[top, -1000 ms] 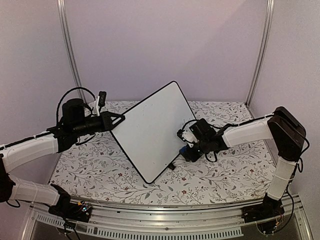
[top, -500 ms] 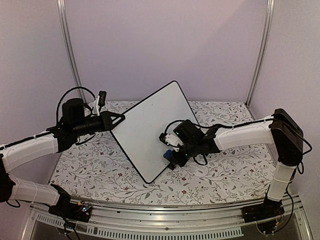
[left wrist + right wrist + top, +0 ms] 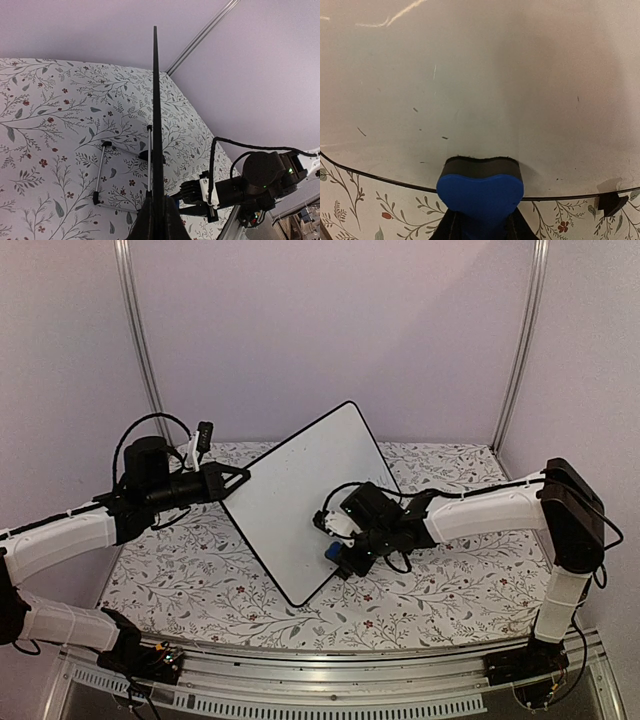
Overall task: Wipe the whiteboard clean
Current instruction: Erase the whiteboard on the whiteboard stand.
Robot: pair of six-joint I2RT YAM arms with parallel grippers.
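No text, label, brand, number or sign can be read in any of the three views. On the whiteboard [image 3: 495, 75] we see only a few faint, short strokes and specks, and we can make out no letter or digit among them.

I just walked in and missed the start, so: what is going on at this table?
The left gripper is clamped on the edge of the whiteboard, holding it tilted with one corner pointing down towards the flowered table. The right gripper grips a blue eraser and presses it against the board's face near the lower edge. A few small dark marks show on the board near the eraser.
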